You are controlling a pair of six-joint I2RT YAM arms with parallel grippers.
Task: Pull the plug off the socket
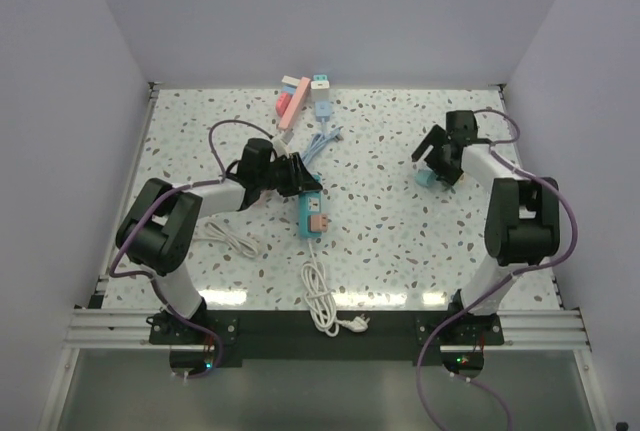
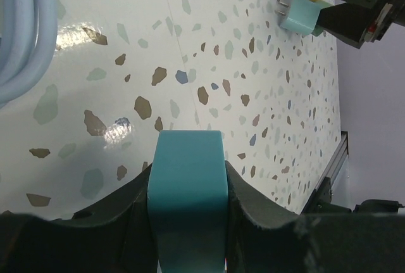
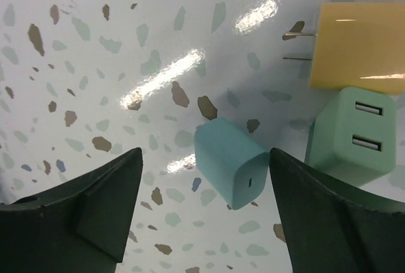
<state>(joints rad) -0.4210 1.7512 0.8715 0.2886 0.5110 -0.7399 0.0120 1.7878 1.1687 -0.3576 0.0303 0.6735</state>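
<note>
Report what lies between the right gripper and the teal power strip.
Nothing: the stretch between the right gripper and the teal power strip is bare speckled tabletop, as the top external view shows; the left wrist view agrees.

The strip [image 1: 309,213] lies mid-bench [image 1: 400,241], with its far end between the fingers of the left hand [image 1: 302,187]. A plug [image 1: 316,222] sits on its near half. Its cord [image 1: 320,296] runs to the near edge. Two more strips [image 1: 322,99] lie at the far edge. Three chargers [image 3: 231,164] lie together at right, below the right hand [image 1: 434,173].
</note>
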